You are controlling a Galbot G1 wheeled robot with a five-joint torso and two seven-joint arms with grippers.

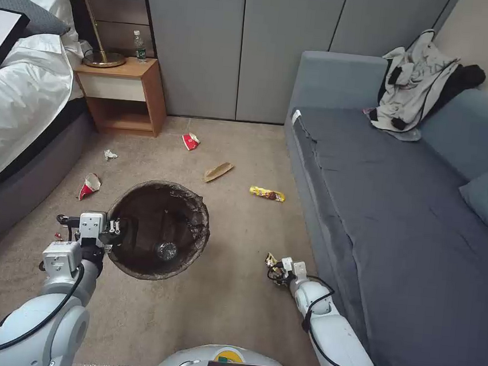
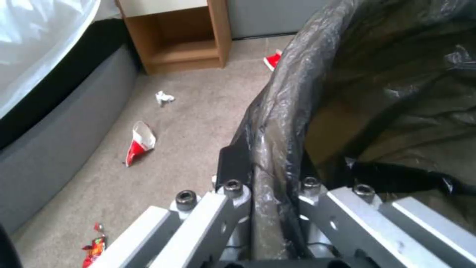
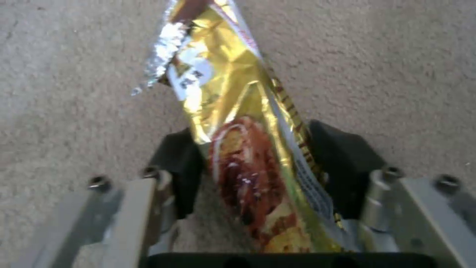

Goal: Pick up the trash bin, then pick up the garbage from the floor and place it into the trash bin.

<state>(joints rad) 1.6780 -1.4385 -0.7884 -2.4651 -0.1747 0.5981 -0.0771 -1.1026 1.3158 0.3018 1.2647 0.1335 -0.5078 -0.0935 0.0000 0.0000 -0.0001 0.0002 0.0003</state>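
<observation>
Right hand (image 3: 258, 163) is closing on a slippery wrapper (image 3: 238, 111) (may slide out); left hand (image 2: 270, 193) clamps the bin (image 1: 159, 229) rim

The trash bin (image 1: 159, 229) is round, lined with a crinkled dark bag folded over its rim, mouth up and slightly tilted, left of centre and near; a clear bottle (image 1: 166, 250) lies at its bottom. On the beige carpet: 1 crushed red-and-white cup (image 1: 90, 185) left of the bin, a second cup (image 1: 190, 141) farther off, a crumpled white tissue (image 1: 110, 154) between them to the left, a brown paper scrap (image 1: 218, 171) beyond the bin, and a yellow wrapper (image 1: 267, 194) to its right. Another gold wrapper (image 3: 248, 149) is between the right hand's fingers, near right.
</observation>
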